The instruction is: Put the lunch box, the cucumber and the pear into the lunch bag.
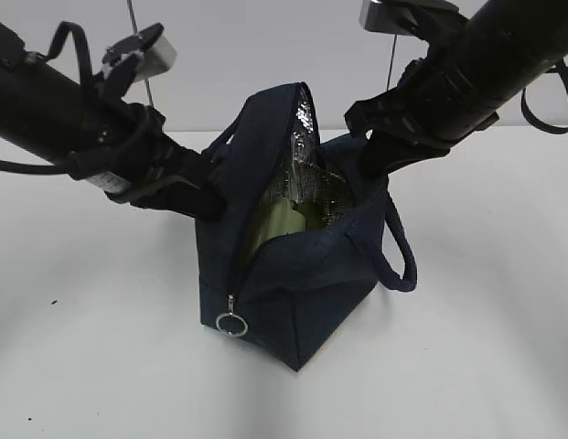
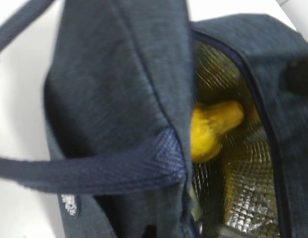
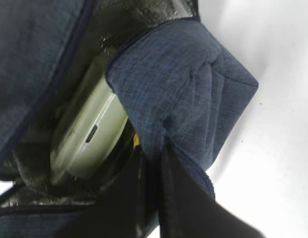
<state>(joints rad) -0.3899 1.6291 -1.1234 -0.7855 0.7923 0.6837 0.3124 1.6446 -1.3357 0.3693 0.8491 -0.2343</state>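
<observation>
Right wrist view: right end effector [image 3: 153, 163] clamped on lunch bag [image 3: 193, 84] rim.
Left end effector: state unclear.
Handling: soft, floppy fabric; grip rim.

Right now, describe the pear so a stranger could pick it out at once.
Start at the dark navy lunch bag standing open on the white table. Look down through its mouth to the silver foil lining. The pear lies against that foil: lumpy, bright yellow, with a narrow neck, unlike the pale green-lidded lunch box beside it.
</observation>
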